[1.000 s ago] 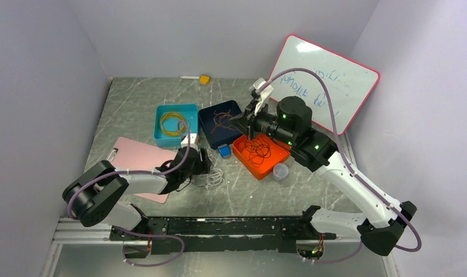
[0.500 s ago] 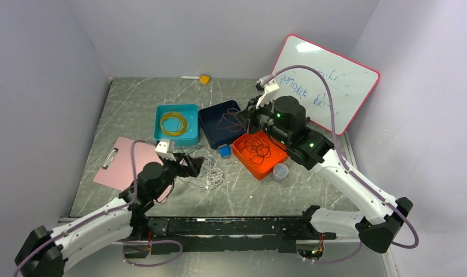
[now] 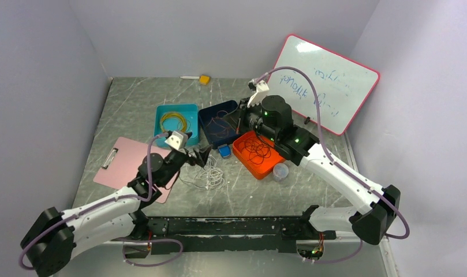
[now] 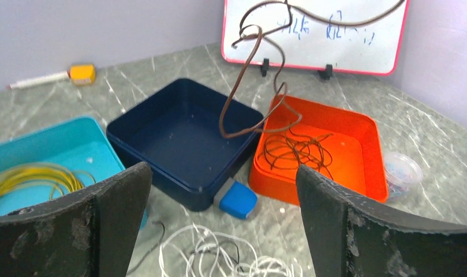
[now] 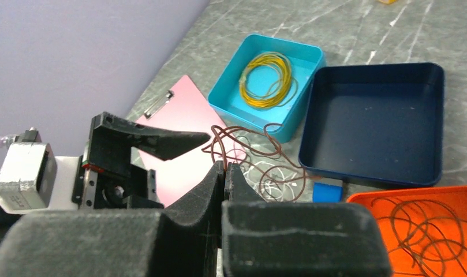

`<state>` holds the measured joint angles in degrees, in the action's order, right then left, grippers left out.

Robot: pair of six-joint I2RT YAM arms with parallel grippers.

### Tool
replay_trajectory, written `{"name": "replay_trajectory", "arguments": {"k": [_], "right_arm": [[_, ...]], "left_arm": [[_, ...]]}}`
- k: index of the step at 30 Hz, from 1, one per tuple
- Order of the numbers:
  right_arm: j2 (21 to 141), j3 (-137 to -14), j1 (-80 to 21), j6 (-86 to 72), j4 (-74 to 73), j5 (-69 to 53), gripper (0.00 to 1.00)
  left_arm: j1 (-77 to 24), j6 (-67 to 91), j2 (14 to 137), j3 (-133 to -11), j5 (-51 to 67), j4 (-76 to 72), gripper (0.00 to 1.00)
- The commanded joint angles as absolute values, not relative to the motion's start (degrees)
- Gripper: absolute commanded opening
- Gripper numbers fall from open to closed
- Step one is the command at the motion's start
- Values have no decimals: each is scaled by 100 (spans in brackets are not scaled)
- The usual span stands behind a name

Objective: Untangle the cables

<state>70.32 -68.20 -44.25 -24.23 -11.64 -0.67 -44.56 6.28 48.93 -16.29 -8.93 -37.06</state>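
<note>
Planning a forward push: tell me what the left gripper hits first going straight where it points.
Probably the brown cable hanging from the right gripper, dead ahead of the open left gripper. The white cables seem to lie below that line; depth unclear.

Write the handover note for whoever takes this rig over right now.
The left gripper is open and empty, above the white cables on the table.
The right gripper is shut on a brown cable, which hangs in the air by the dark blue tray.
Done: brown cables lie in the orange tray, a yellow coil in the teal tray.
Left: set the held cable down, then sort the white cables.
</note>
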Motion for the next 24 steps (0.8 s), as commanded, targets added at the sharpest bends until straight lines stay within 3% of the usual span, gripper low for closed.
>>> {"name": "replay_trajectory", "arguments": {"k": [1,13,15,21,24], "right_arm": [[7052,-6760,-4403,-2649,-825,-501,0],[6957,-6614,-4399,-2751,-795,-902,0],[6949,-6609,-4403,-2767,-771,-943,0],[6855,-6644,-4403,-2770,-786,-914,0],[6793,-6660,-4401,-2755,-803,-853,0]], "left_arm": [[-4500,73,5392,-2004,-834,-4908,100],[-4494,-32,6202,-2542,-1473,-5635,92],[-4499,-31,6345,-2656,-1482,-5630,85],[-4492,6,6564,-2722,-1357,-5552,50],[-4497,122,6513,-2640,-1225,-5424,42]]}}
